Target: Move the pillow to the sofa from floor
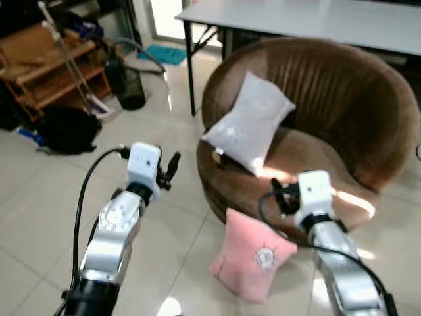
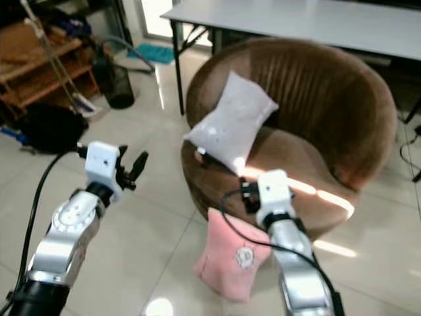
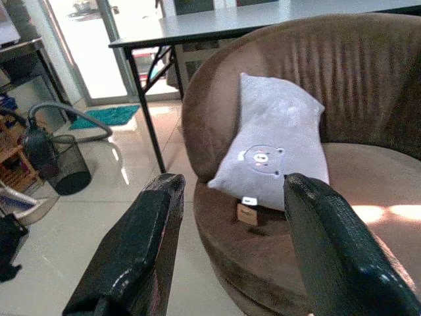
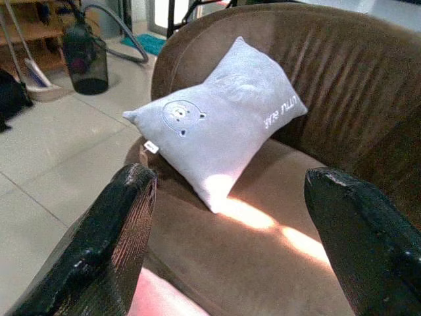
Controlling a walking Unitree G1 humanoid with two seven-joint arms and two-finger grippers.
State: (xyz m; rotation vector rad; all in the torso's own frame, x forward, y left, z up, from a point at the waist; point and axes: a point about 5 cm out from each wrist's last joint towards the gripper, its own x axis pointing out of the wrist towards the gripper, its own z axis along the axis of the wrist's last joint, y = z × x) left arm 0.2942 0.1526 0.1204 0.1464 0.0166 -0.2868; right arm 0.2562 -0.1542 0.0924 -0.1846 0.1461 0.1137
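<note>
A pink pillow (image 1: 253, 258) stands on the tiled floor, leaning against the front of the round brown sofa (image 1: 342, 92). On the sofa seat rests a pale grey pillow (image 1: 248, 122) with a bear print, tilted against the backrest. My right gripper (image 1: 279, 195) hovers above the pink pillow, open, holding nothing; its fingers (image 4: 112, 237) frame the grey pillow (image 4: 214, 118). My left gripper (image 1: 172, 170) is open in the air left of the sofa, above bare floor, facing the grey pillow (image 3: 276, 155).
A grey table (image 1: 309, 20) stands behind the sofa, its black leg (image 1: 189, 66) near the sofa's left side. At the far left are a wooden shelf (image 1: 46, 66), a black bag (image 1: 66, 128), a black bin (image 1: 128, 85) and a vacuum hose (image 1: 141, 52).
</note>
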